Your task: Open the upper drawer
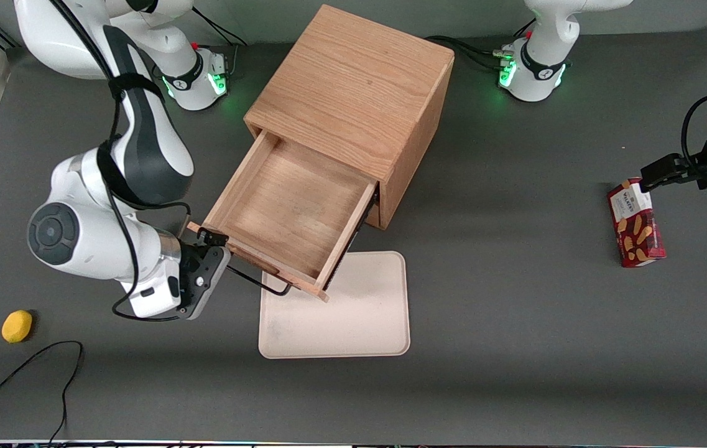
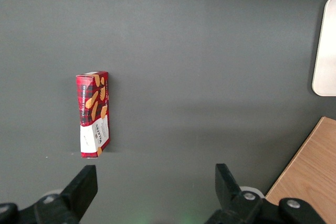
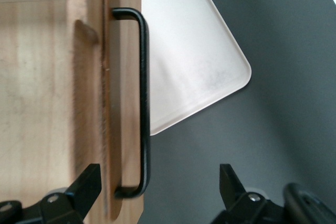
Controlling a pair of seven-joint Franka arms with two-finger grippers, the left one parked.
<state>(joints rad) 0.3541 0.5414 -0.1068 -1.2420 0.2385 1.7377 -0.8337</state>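
Note:
The upper drawer (image 1: 294, 211) stands pulled far out of the light oak cabinet (image 1: 353, 93), its shallow wooden tray bare. The thin black bar handle (image 1: 260, 283) runs along the oak front, on the side nearer the front camera. My right gripper (image 1: 216, 249) is at the end of the handle toward the working arm's end of the table. In the right wrist view the gripper (image 3: 160, 179) is open. Its fingers (image 3: 89, 184) stand wide apart on either side of the handle (image 3: 144, 103) and the drawer front (image 3: 118, 129), touching neither.
A beige tray (image 1: 353, 311) lies on the table under the drawer's front edge, nearer the front camera. A yellow lemon-like object (image 1: 17, 326) and a black cable (image 1: 30, 367) lie toward the working arm's end. A red biscuit box (image 1: 636, 224) lies toward the parked arm's end.

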